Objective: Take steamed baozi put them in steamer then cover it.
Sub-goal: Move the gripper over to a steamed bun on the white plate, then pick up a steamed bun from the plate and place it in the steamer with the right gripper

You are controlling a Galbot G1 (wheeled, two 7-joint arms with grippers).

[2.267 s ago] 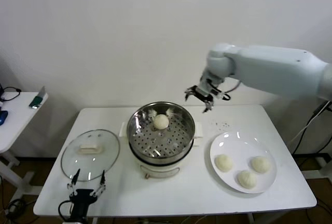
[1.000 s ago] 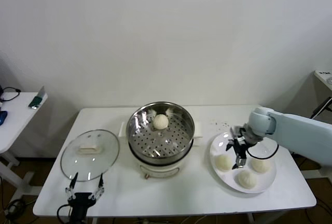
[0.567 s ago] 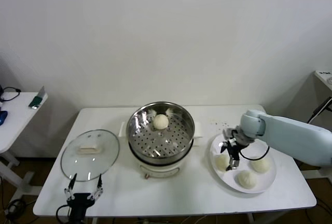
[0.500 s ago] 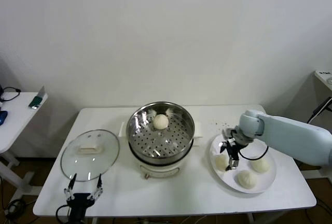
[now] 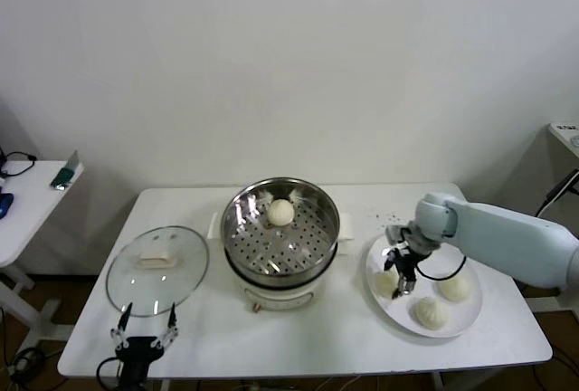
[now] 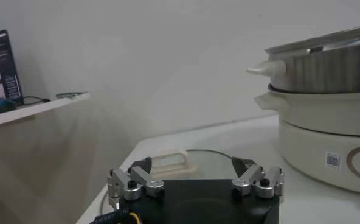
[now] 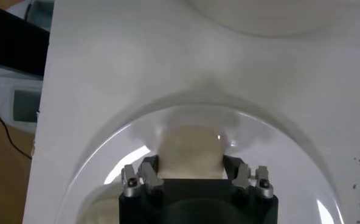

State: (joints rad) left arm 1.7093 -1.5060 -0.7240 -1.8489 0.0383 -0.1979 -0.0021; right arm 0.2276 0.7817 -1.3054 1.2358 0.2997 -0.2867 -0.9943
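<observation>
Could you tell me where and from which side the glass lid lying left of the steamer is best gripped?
Probably by the cream handle at the centre of the glass lid, coming straight down from above. The lid lies flat on the table with the handle up, the only raised part; its rim sits low against the tabletop.

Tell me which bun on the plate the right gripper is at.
The bun nearest the steamer; the right gripper straddles it, the other two lie clear.

Cream-white baozi (image 5: 280,213), shiny perforated steamer (image 5: 237,233), seemingly white plate (image 5: 463,319).
</observation>
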